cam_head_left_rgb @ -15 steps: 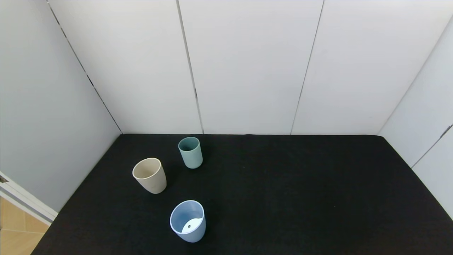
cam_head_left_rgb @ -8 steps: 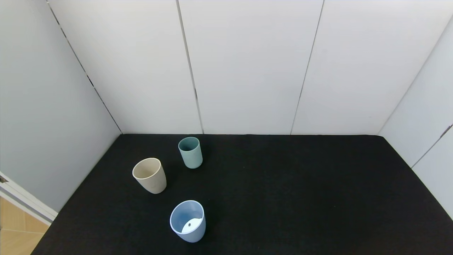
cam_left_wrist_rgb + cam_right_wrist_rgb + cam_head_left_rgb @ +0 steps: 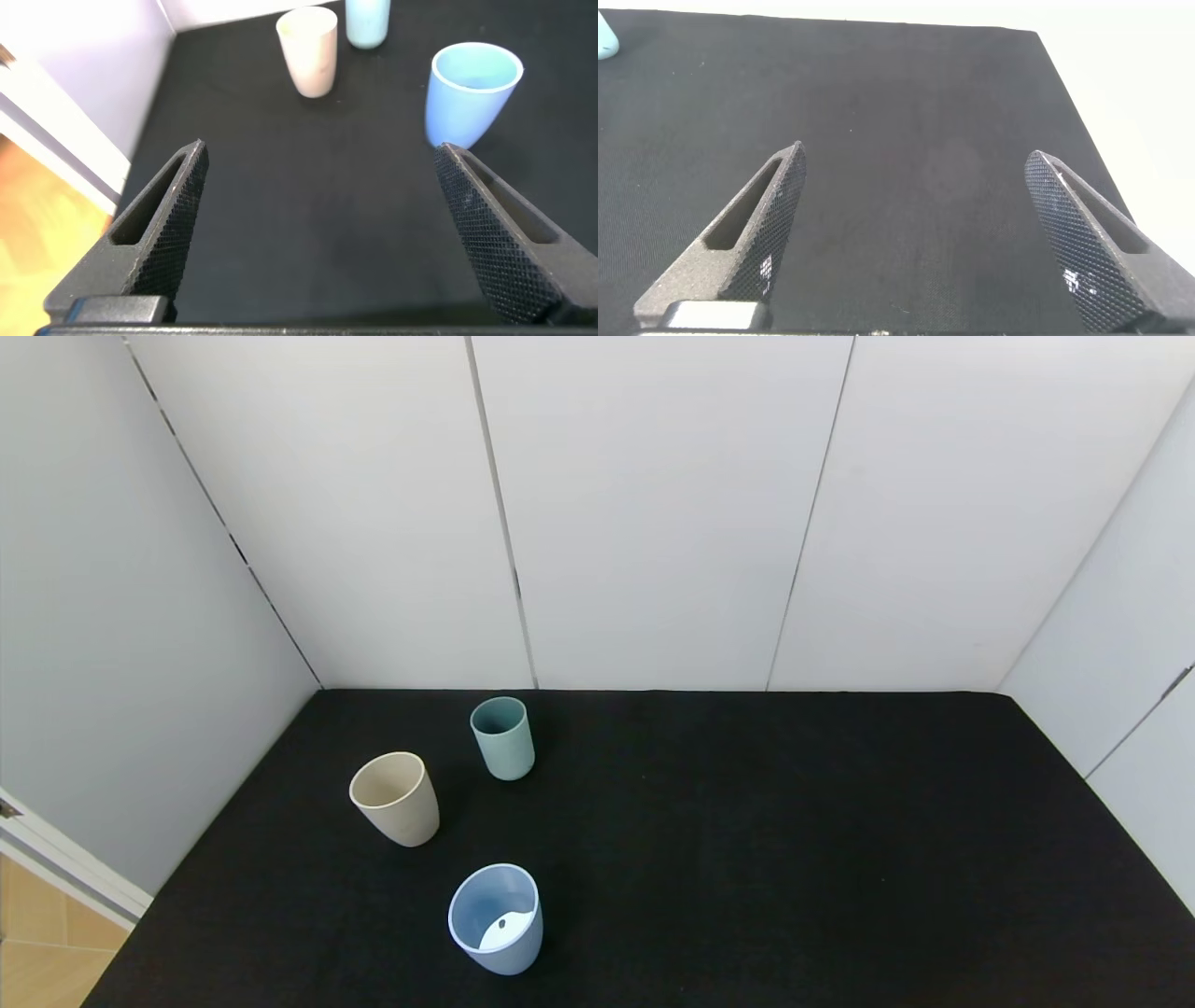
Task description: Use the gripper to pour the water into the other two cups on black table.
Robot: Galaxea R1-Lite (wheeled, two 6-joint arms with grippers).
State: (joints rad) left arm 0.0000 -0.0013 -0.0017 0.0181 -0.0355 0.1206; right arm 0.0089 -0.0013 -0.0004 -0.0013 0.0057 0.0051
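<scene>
Three cups stand upright on the left half of the black table [image 3: 747,859]: a light blue cup [image 3: 496,919] nearest me with a white bottom, a beige cup [image 3: 395,798] behind it to the left, and a teal-green cup [image 3: 502,738] farthest back. No water shows plainly. Neither arm shows in the head view. My left gripper [image 3: 318,159] is open and empty, short of the light blue cup [image 3: 472,91], with the beige cup [image 3: 309,49] and teal-green cup [image 3: 367,21] beyond. My right gripper [image 3: 915,163] is open and empty over bare table.
White wall panels [image 3: 653,513] close the table at the back and both sides. The table's left front corner drops to a wooden floor [image 3: 37,952]. The teal-green cup's edge shows at the corner of the right wrist view [image 3: 605,42].
</scene>
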